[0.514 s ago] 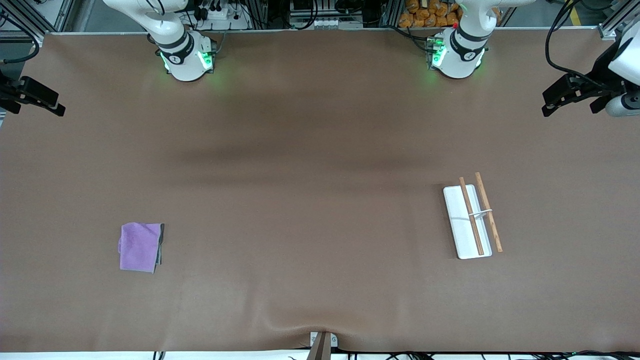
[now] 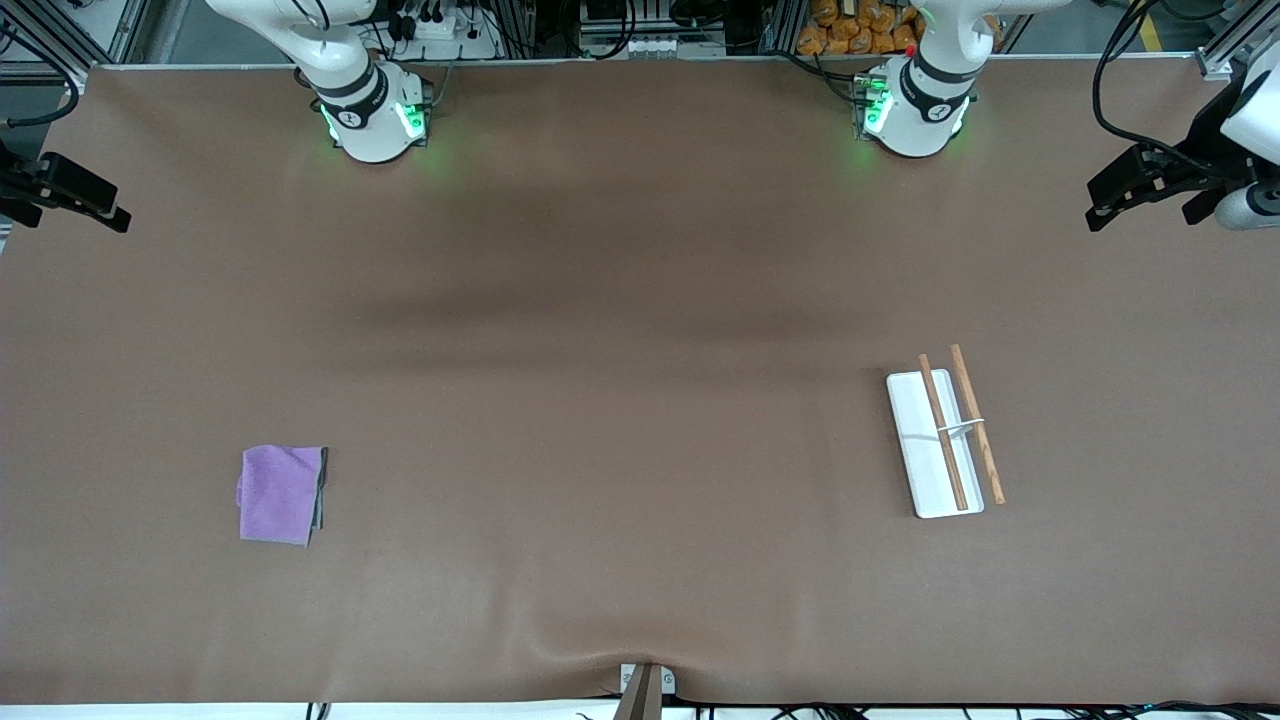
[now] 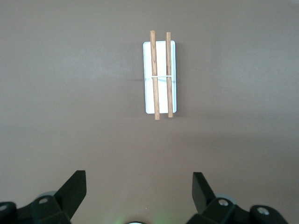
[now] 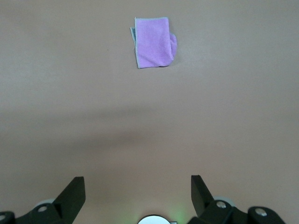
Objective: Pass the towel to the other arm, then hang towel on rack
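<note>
The towel, a folded purple cloth with a dark grey edge showing, lies flat on the table toward the right arm's end, near the front camera. In the right wrist view the towel lies well ahead of my open, empty right gripper. The rack, a white tray base with two wooden rods, sits toward the left arm's end. My left gripper is open and empty, high above the table with the rack well ahead of it. In the front view the right gripper and left gripper hang at the table's two ends.
The brown table cover stretches between towel and rack with a soft ripple near its front edge. Both arm bases stand along the edge farthest from the front camera.
The left gripper has shifted very slightly; the towel, the rack and the right gripper have not moved.
</note>
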